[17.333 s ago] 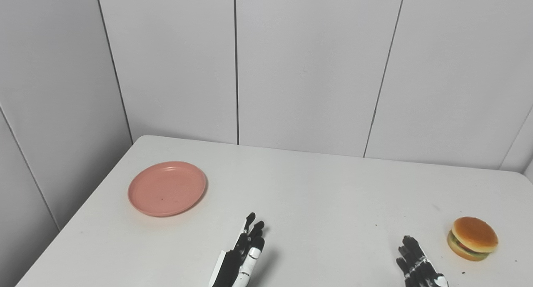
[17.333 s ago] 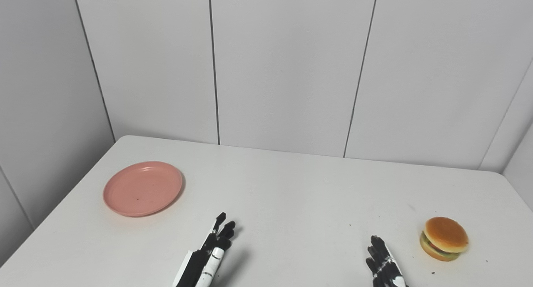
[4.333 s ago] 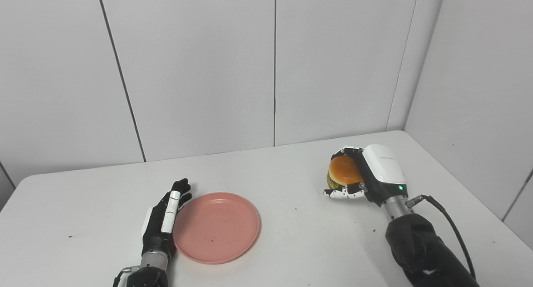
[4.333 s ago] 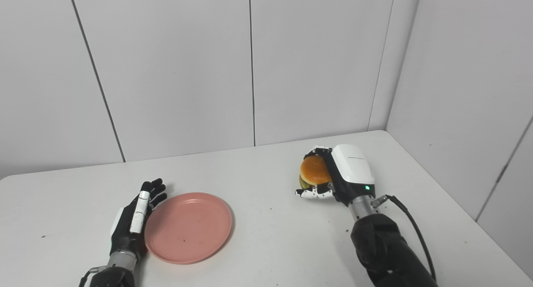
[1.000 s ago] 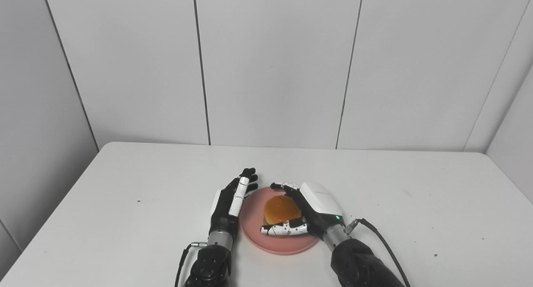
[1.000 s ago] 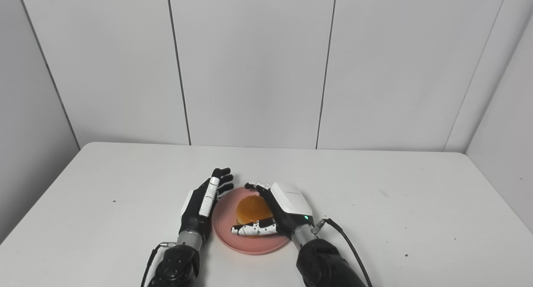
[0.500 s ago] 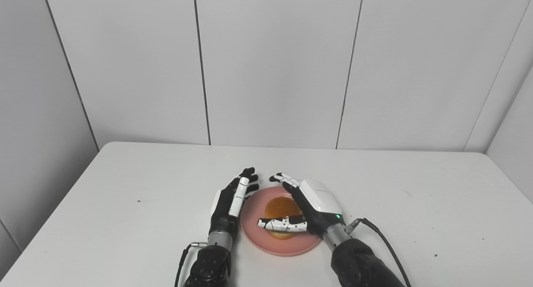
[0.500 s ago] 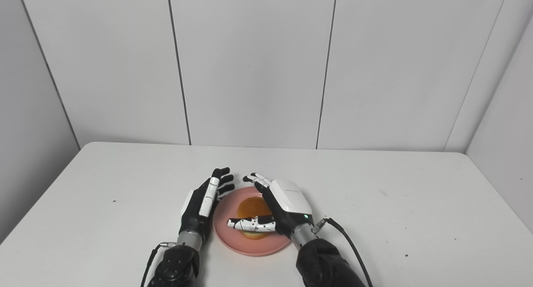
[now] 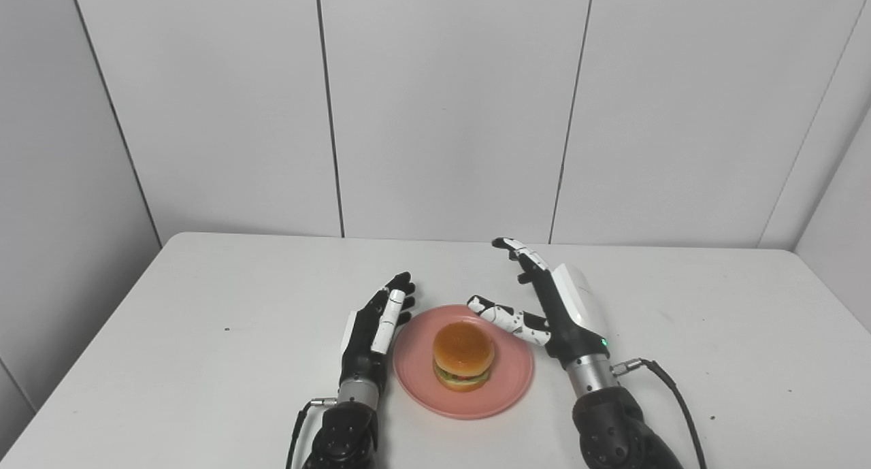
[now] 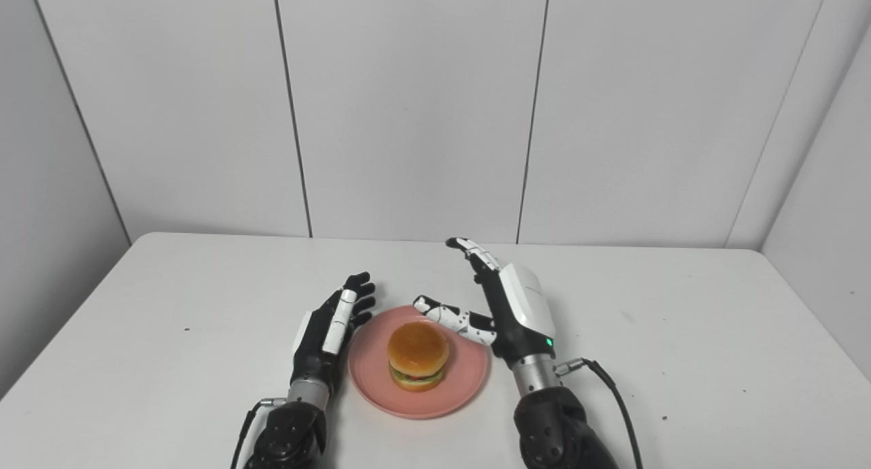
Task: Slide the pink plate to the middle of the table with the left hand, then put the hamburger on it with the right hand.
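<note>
The hamburger point(image 9: 463, 355) stands upright in the middle of the pink plate point(image 9: 510, 380), which lies near the centre of the white table point(image 9: 204, 319). My right hand point(image 9: 554, 305) is raised just right of the plate, open, its fingers spread and pointing up and away, its thumb reaching out over the plate's far right rim. It holds nothing. My left hand point(image 9: 371, 336) is open too, set on edge against the plate's left rim with fingers straight. In the right eye view the hamburger point(image 10: 417, 354) is fully clear of both hands.
Grey wall panels close the table at the back and on both sides. A black cable point(image 9: 670, 394) trails from my right wrist over the table. Bare table surface lies to the left and right of the hands.
My right hand has let go of the hamburger and lifted up and to the right, its fingers spreading. The hamburger now stands alone on the plate. The left hand has moved to the plate's left rim.
</note>
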`<action>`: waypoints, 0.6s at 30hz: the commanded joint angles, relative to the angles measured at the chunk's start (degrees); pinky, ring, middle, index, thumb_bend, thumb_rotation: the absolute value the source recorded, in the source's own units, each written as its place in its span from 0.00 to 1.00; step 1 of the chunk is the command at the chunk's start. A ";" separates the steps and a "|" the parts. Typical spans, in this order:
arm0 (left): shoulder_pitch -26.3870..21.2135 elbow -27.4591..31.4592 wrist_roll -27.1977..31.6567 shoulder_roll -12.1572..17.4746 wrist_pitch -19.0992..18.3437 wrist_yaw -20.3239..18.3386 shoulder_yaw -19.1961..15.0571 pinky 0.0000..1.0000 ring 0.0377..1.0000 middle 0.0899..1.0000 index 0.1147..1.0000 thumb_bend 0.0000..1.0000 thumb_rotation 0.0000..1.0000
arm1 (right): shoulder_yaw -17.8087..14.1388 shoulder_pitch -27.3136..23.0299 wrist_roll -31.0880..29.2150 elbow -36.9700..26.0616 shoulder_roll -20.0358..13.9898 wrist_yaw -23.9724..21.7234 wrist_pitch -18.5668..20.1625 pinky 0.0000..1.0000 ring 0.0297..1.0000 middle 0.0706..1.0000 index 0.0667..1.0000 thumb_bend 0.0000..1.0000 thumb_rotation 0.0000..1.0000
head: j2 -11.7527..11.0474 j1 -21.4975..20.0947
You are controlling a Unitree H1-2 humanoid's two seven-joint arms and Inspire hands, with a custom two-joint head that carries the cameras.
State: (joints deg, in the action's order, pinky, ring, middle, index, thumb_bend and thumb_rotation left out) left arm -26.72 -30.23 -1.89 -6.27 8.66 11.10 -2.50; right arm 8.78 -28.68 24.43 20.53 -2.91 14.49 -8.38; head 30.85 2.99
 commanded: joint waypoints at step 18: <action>-0.83 -1.15 -3.20 2.62 3.82 3.05 0.34 0.66 0.97 0.99 0.98 0.82 0.96 | -13.76 -0.62 -28.88 5.26 6.58 -5.34 0.60 0.91 0.90 0.90 0.89 0.77 0.96 | 0.28 -0.64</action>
State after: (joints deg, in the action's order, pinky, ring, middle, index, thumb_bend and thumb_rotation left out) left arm -26.31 -31.69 -5.10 -4.27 12.23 14.76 -2.22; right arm -5.24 -27.04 -4.27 26.70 3.33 9.92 -8.41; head 31.11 2.29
